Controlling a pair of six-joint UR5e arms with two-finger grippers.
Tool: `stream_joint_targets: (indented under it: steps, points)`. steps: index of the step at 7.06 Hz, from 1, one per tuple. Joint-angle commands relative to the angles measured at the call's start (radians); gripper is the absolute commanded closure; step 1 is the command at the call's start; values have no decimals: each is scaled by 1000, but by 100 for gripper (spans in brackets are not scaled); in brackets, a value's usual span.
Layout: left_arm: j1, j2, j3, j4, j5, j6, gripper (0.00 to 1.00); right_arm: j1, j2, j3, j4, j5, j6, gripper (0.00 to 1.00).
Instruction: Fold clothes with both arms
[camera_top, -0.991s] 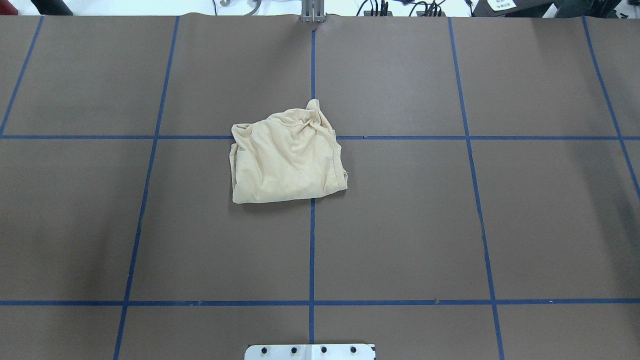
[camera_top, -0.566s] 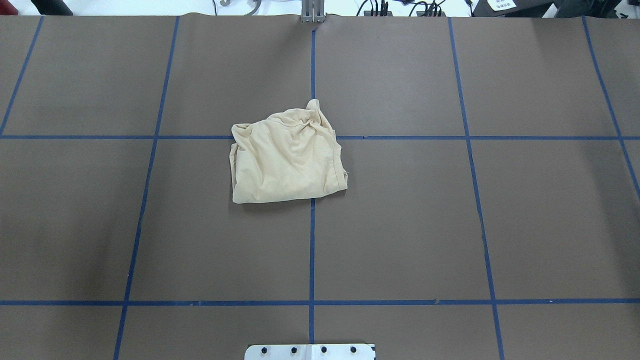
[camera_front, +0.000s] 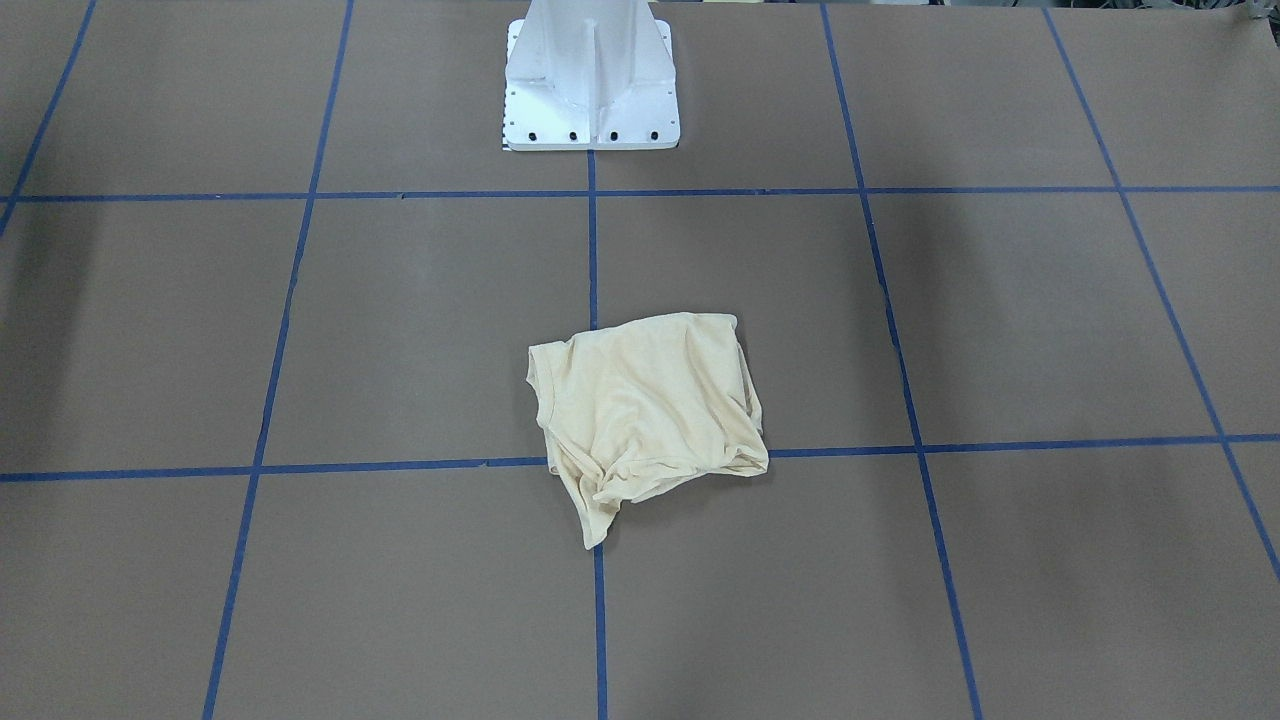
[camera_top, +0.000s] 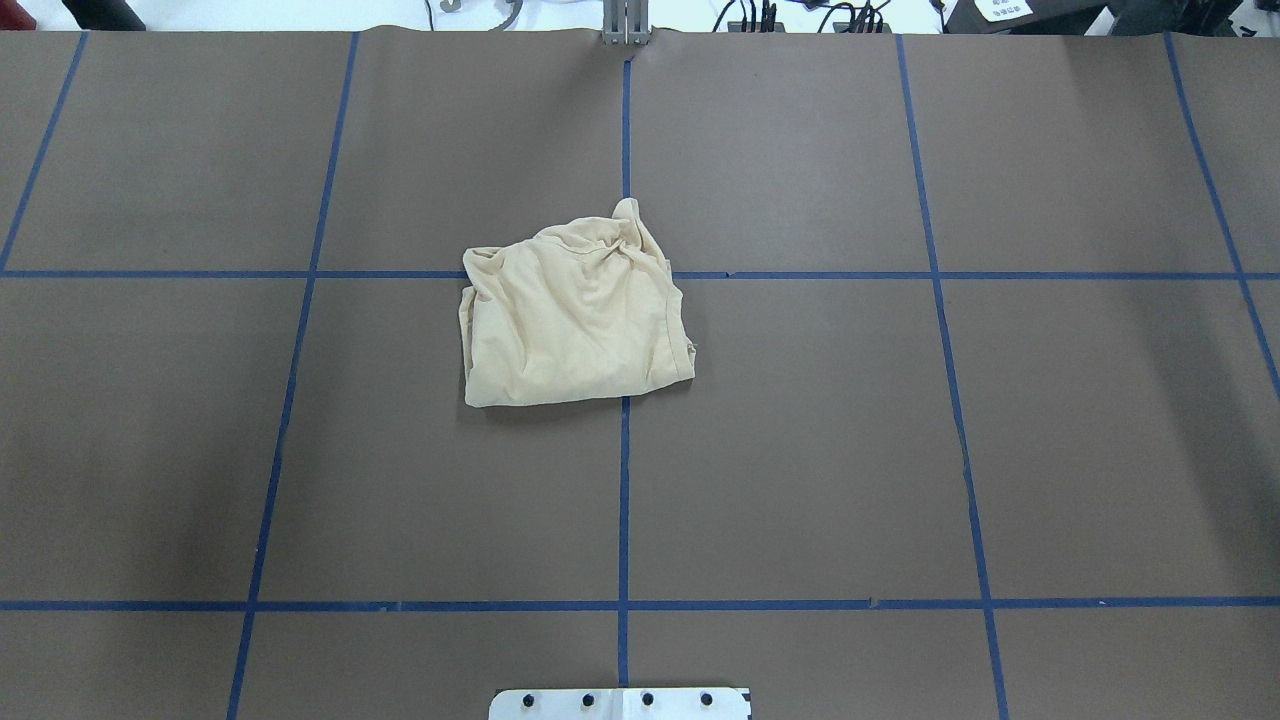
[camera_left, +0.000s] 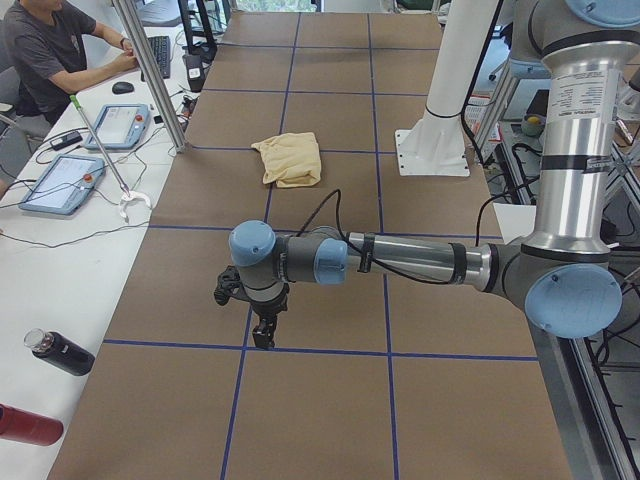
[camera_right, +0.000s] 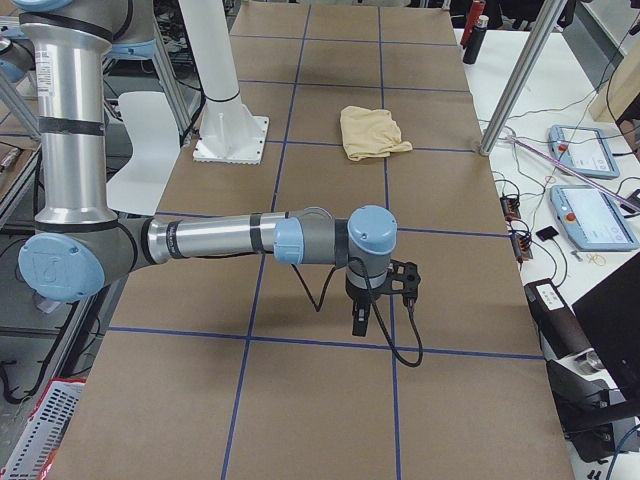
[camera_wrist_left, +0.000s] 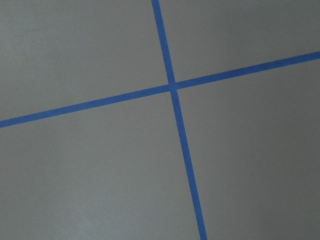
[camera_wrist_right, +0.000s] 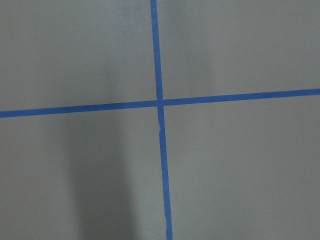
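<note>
The clothes (camera_top: 575, 315) lie as one pale cream-yellow, roughly folded bundle at the table's middle, over a crossing of blue tape lines; they also show in the front-facing view (camera_front: 645, 410) and small in both side views (camera_left: 288, 158) (camera_right: 372, 132). No print or label shows. Nothing touches them. The left arm (camera_left: 400, 260) reaches out low over the table's left end, far from the bundle, its gripper (camera_left: 264, 335) pointing down. The right arm (camera_right: 220, 240) does the same at the right end with its gripper (camera_right: 360, 325). Whether either gripper is open or shut I cannot tell.
Brown table cover (camera_top: 800, 450) with a blue tape grid. The white pedestal base (camera_front: 592, 75) stands at the robot's edge. A side bench holds control pendants (camera_left: 60, 185), bottles (camera_left: 60, 352), and a seated person (camera_left: 50, 50). A metal post (camera_left: 150, 75) rises at the far edge.
</note>
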Motion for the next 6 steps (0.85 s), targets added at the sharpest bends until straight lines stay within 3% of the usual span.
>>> stream_joint_targets:
  steps: [1,6]
  points:
    - [-6,-2,-3,-1,3,1,0,-1,-15,-40,-5,2,-5,0]
    - [-18,-2,-20,0,6,3,0,-9,-11,-30,-2,3,-10,0]
